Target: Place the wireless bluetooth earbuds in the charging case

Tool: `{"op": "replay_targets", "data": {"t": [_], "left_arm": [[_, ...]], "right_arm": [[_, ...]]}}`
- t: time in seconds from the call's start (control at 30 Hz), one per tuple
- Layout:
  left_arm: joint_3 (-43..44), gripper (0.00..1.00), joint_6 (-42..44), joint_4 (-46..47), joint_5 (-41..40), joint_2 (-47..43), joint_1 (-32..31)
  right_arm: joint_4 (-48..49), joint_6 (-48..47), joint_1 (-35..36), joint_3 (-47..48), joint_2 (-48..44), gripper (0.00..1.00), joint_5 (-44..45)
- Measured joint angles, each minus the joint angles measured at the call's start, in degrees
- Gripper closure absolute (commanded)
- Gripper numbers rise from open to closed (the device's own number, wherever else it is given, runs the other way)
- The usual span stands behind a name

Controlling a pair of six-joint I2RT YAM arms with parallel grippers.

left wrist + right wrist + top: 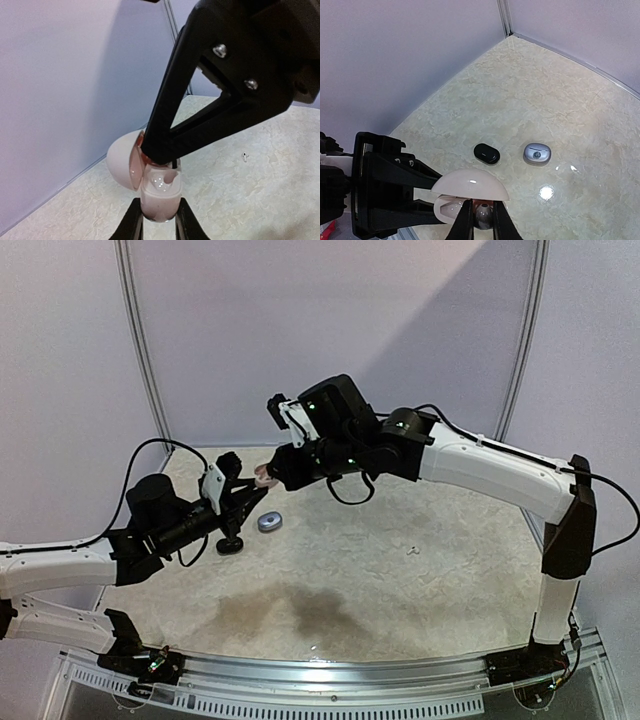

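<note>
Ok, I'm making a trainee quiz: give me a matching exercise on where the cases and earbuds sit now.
1 pink case
2 grey case
3 grey earbud
4 white earbud

a loose on the table, alone
b in the left gripper, lid open
c shut, on the table beside a black case
d pinched in the right gripper

Pairs: 1-b, 2-c, 3-d, 4-a

I count three cases: a pink case [160,202], a black case [486,153] and a grey case [537,153]. I make out two earbuds: one grey bud [483,215] and one tiny white bud [412,550]. Whether the pink case hides more, I cannot tell.
</note>
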Motion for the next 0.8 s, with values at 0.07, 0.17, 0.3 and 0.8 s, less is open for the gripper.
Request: {"op": "replay_targets", "data": {"t": [0.07, 0.17, 0.3, 0.8], "left_arm": [[0.0, 1.0, 0.0, 0.2, 0.1, -0.2, 0.0], [0.0, 1.0, 0.0, 0.4, 0.2, -0.5, 0.0], [0.0, 1.0, -0.7, 0.3, 0.3, -0.6, 0.0], [0.0, 1.0, -6.5, -0.4, 12.7, -0.7, 1.5]], "right_arm": [[0.6, 0.0, 0.0, -0.7, -0.5, 1.0, 0.3], [1.4, 0.0, 0.1, -1.3, -1.4, 1.0, 0.7], [1.4, -0.4, 0.1, -1.4, -2.7, 1.0, 1.0], [0.1, -10.0, 0.3, -1.7, -5.7, 1.0, -4.8]]}}
